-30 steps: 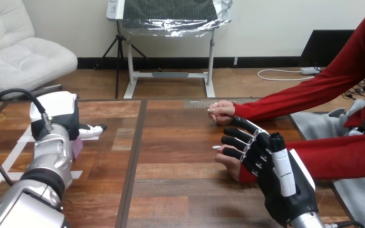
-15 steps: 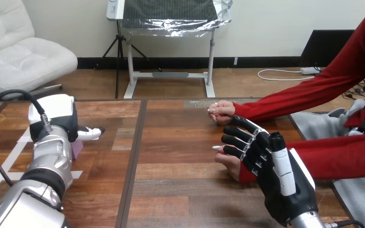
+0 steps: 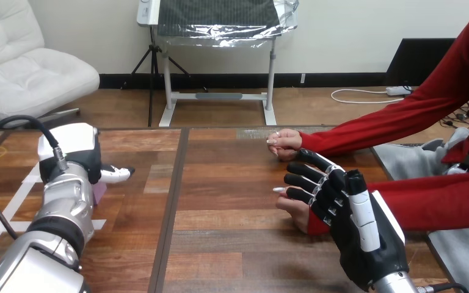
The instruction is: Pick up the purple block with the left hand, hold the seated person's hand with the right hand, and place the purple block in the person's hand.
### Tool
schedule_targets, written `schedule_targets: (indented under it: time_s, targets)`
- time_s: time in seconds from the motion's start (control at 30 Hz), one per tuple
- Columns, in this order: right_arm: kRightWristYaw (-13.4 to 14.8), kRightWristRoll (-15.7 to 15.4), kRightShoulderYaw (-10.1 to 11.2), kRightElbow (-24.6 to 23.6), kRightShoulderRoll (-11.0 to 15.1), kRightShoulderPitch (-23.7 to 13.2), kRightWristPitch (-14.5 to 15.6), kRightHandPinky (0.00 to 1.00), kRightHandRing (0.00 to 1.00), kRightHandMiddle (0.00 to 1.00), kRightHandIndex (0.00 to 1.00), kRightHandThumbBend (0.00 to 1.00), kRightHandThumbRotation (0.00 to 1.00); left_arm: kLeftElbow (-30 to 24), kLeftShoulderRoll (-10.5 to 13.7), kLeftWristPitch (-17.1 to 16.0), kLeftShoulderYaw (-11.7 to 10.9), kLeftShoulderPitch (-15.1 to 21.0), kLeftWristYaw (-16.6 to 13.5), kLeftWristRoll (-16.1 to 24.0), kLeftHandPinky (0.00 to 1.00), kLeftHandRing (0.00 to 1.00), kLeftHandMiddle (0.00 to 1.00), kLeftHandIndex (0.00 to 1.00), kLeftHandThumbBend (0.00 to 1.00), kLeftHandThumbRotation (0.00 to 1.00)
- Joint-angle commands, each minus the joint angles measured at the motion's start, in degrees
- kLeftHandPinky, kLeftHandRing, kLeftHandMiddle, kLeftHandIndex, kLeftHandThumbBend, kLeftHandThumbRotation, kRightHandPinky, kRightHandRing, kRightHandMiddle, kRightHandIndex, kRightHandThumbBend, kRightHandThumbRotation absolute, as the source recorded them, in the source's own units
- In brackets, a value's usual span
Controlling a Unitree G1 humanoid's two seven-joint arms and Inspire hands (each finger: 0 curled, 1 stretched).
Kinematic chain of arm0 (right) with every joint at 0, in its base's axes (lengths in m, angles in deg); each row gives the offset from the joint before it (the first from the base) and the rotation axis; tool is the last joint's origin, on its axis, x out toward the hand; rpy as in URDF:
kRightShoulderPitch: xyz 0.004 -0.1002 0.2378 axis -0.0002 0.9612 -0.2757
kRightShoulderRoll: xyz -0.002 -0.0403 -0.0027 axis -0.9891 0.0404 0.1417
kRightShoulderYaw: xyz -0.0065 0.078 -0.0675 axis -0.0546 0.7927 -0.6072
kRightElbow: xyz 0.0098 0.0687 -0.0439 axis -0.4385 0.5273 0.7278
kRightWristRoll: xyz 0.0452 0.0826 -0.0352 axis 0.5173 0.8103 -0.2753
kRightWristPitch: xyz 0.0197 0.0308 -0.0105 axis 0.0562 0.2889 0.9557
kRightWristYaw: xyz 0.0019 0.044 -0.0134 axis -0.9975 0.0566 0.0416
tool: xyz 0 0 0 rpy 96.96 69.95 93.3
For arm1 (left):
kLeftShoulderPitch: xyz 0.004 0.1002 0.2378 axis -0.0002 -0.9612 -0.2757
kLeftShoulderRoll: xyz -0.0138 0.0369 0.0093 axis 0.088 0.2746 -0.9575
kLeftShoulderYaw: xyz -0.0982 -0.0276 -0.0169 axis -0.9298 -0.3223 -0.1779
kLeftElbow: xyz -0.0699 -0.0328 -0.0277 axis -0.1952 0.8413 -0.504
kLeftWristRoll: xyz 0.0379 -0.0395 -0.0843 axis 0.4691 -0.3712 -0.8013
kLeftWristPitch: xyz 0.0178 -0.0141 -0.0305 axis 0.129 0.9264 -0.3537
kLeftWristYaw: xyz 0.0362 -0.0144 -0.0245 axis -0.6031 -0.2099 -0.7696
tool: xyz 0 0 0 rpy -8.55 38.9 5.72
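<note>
At the table's left, the purple block (image 3: 99, 194) lies on the wood, mostly hidden behind my left hand (image 3: 73, 149). That hand hangs low over the block with its white back toward the camera. At the right, my right hand (image 3: 348, 223) is open, its straight spread fingers (image 3: 308, 180) lying over the person's hand (image 3: 292, 209), which rests on the table near me. Part of that hand and its wrist sit under my fingers. I see no finger or thumb curled round it.
The person's other hand (image 3: 284, 144) rests loosely closed on the table farther back, its red sleeve (image 3: 391, 122) running off to the right. White tape strips (image 3: 12, 207) mark the table's left part. A dark seam (image 3: 171, 201) runs down the tabletop.
My left hand has sunk a little lower over the purple block. The right hand and both of the person's hands have stayed put.
</note>
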Motion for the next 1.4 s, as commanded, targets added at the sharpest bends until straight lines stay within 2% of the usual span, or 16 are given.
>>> schedule_targets:
  time_s: [0.0, 0.57, 1.37]
  targets:
    - [-0.4, 0.5, 0.2, -1.3, 0.7, -3.5, -0.8, 0.80, 0.81, 0.80, 0.81, 0.89, 0.85, -0.1, -0.2, 0.5, 1.1, 3.8, 1.3, 0.3, 1.00, 0.96, 0.95, 0.93, 0.68, 0.68]
    - [-0.3, 0.3, 0.1, -1.4, 0.7, -3.5, -0.8, 0.80, 0.80, 0.79, 0.81, 0.89, 0.85, -0.1, -0.4, 1.1, 1.3, 4.0, 4.2, 0.2, 1.00, 0.97, 0.96, 0.94, 0.69, 0.76]
    - [-0.5, 0.3, 0.1, -1.0, 0.5, -3.5, -1.4, 0.78, 0.81, 0.80, 0.82, 0.87, 0.86, -0.4, -0.7, 1.8, 1.0, 4.2, 6.6, -0.3, 1.00, 0.95, 0.94, 0.93, 0.69, 0.76]
